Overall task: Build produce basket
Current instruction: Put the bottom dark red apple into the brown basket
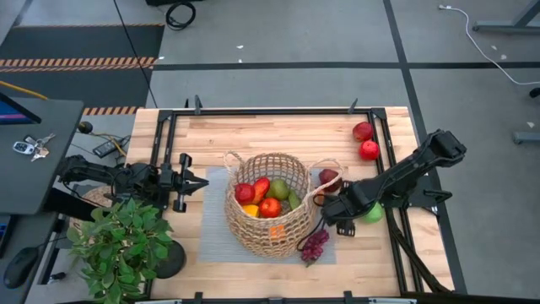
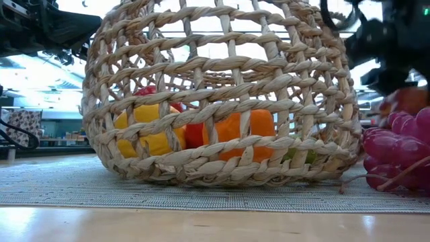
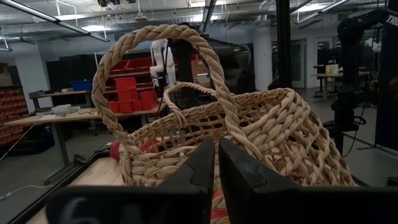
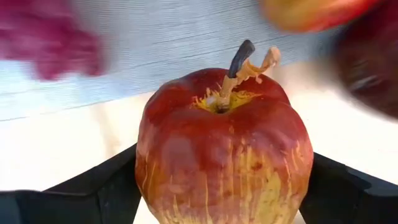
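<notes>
The tan wicker basket [image 1: 268, 203] stands on a grey mat [image 1: 211, 241] at mid-table and holds several toy fruits [image 1: 268, 199], among them red apples, a green piece and an orange. My right gripper [image 1: 329, 218] is just right of the basket and is shut on a red-and-yellow apple [image 4: 224, 143]. My left gripper [image 1: 202, 181] is shut and empty, level, and points at the basket's left loop handle [image 3: 143, 56], a little short of it. Purple grapes [image 1: 314, 245] lie on the mat's near right corner. My right gripper pinches the apple between its two fingers [image 4: 106, 190], one on each of its opposite sides [image 4: 152, 177]. The apple's stem end [image 4: 239, 68] faces the wrist camera. The gripper hides the apple in the high view, but it is clear of the table.
A dark red apple [image 1: 329, 180] lies by the basket's right handle, a green apple [image 1: 372, 213] lies right of my right gripper, and two red apples [image 1: 365, 140] lie at the far right. A potted green plant [image 1: 118, 245] stands at the near left. A black frame rail [image 1: 278, 111] runs along the table's far edge.
</notes>
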Motion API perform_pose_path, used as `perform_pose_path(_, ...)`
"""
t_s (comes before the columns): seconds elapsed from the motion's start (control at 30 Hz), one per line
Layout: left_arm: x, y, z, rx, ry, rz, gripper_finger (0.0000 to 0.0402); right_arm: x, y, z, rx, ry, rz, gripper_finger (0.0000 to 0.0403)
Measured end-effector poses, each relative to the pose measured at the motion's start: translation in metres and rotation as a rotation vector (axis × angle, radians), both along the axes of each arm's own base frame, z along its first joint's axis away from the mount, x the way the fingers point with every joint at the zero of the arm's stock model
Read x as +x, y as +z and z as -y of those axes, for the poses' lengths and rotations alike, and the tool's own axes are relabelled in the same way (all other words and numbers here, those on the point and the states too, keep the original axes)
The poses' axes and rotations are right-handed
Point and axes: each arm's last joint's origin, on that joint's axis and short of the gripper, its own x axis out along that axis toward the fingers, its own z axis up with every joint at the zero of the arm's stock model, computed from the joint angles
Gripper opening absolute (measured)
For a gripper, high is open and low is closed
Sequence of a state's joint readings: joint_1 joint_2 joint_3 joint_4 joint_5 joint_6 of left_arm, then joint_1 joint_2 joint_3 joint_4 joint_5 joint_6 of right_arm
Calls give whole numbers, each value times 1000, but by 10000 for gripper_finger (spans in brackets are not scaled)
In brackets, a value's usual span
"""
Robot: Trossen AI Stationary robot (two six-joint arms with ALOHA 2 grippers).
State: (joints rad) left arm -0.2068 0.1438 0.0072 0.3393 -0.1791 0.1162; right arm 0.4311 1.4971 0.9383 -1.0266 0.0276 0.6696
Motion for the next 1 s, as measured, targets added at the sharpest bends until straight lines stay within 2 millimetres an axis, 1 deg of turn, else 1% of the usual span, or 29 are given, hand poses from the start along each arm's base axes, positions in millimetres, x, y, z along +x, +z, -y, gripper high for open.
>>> perform_pose_path(0.1,0,0,0,0,0,0,26,3,10,-10,114,-56,-7,347)
perform_pose_path(0.2,0,0,0,0,0,0,27,8,21,-21,210,-71,9,347)
perform_pose_path(0.33,0,0,0,0,0,0,32,13,38,-34,272,-82,67,347)
perform_pose_path(0.43,0,0,0,0,0,0,34,19,53,-46,330,-58,140,348)
perform_pose_path(0.53,0,0,0,0,0,0,33,29,70,-58,405,5,262,348)
perform_pose_path(0.67,0,0,0,0,0,0,28,45,99,-74,523,157,513,348)
perform_pose_path(0.77,0,0,0,0,0,0,25,54,123,-82,578,262,689,348)
perform_pose_path(0.9,0,0,0,0,0,0,29,62,154,-83,577,343,872,348)
perform_pose_path(1.0,0,0,0,0,-1,0,32,67,176,-79,506,368,1002,348)
